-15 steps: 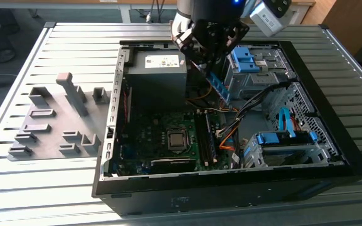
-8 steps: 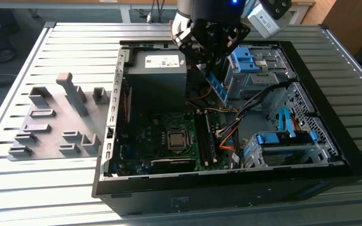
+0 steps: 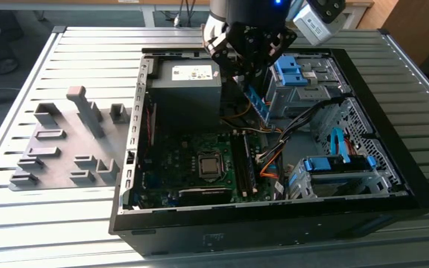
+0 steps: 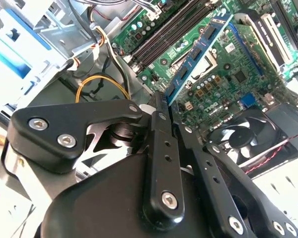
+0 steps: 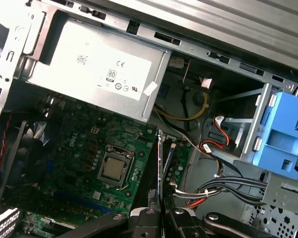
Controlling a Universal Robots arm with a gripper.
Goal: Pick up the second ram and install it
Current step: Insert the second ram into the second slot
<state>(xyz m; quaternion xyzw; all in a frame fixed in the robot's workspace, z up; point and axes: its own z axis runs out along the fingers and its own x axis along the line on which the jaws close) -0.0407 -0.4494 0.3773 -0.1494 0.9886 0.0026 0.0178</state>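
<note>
My gripper [image 3: 246, 78] hangs over the open computer case [image 3: 274, 215], near its back wall in the exterior view. It is shut on the second ram [image 3: 256, 104], a narrow blue-green board with dark chips that slants down from the fingers toward the motherboard [image 3: 199, 167]. In the second wrist view the black fingers [image 4: 159, 124] clamp one end of the ram [image 4: 196, 54], which reaches out over the processor socket, beside the long memory slots [image 4: 164, 34]. The first wrist view shows the ram [image 5: 160, 168] edge-on, above the board and apart from it, with the gripper [image 5: 161, 212] closed around it.
A grey power supply [image 3: 188, 84] sits beside the gripper, and blue drive-bay clips [image 3: 292, 72] on its other side. Cables [image 3: 274, 159] cross next to the memory slots. The bare processor and a fan [image 4: 243, 131] lie nearby. Grey fixture blocks [image 3: 65, 145] stand on the slatted table.
</note>
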